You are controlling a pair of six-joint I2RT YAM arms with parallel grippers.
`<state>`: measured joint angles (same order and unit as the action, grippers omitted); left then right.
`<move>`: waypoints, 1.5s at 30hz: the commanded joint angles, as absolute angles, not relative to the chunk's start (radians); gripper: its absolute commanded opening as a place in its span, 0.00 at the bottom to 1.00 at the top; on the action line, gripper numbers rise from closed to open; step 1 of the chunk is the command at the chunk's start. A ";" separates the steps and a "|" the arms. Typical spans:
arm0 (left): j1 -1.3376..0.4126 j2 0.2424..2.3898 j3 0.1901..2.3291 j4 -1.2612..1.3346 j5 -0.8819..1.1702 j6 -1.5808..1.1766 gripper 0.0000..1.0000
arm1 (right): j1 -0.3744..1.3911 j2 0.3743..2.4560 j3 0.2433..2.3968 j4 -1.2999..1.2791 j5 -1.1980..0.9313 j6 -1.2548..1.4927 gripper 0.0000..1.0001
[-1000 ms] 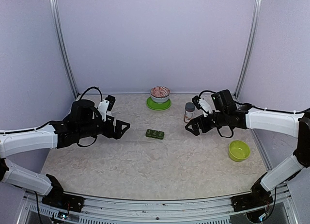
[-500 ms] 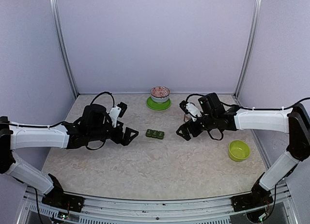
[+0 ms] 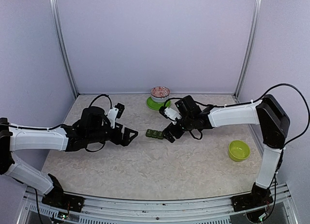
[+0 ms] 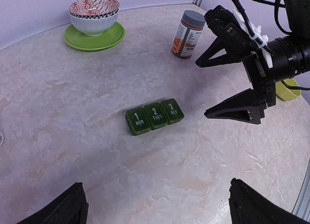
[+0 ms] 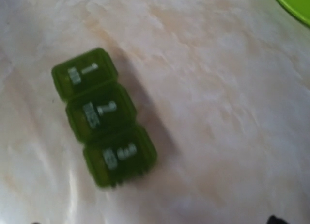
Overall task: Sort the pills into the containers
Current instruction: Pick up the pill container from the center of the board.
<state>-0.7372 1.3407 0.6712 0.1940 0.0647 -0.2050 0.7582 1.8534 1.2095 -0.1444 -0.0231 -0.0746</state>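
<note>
The containers [image 3: 154, 134] are a dark green strip of three joined lidded squares, lying flat in the middle of the table. The left wrist view shows the lids [image 4: 154, 116] shut and numbered 1 to 3. The strip [image 5: 104, 117] is blurred in the right wrist view. My left gripper [image 3: 133, 136] is open just left of the strip, and the strip lies ahead of its wide-spread fingers [image 4: 157, 204]. My right gripper [image 3: 167, 133] is open just right of it, with both black fingers [image 4: 227, 112] apart and holding nothing. No pills show.
A pill bottle [image 4: 188, 34] with a grey cap stands behind the right gripper. A patterned bowl [image 3: 160, 93] sits on a green plate [image 3: 154, 105] at the back. A lime-green bowl [image 3: 239, 150] is at the right.
The right arm has swung left from beside the bottle to the strip's right end. The left gripper moved right toward the strip, then held. Both stayed open.
</note>
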 commanded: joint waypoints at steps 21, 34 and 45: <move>-0.746 1.285 0.626 0.215 -0.028 -0.287 0.99 | 0.809 2.170 1.551 -0.297 -0.064 -0.259 0.98; -0.745 1.304 0.632 0.231 -0.018 -0.289 0.99 | 0.810 2.218 1.577 -0.266 -0.057 -0.306 0.94; -0.744 1.293 0.630 0.230 -0.018 -0.280 0.99 | 0.770 2.246 1.623 -0.299 -0.133 -0.324 0.87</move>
<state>-0.7406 1.3045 0.6308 0.2024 -0.0158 -0.2848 0.7898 2.2234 1.5940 -0.2817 -0.0784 -0.3210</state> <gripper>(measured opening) 0.988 0.883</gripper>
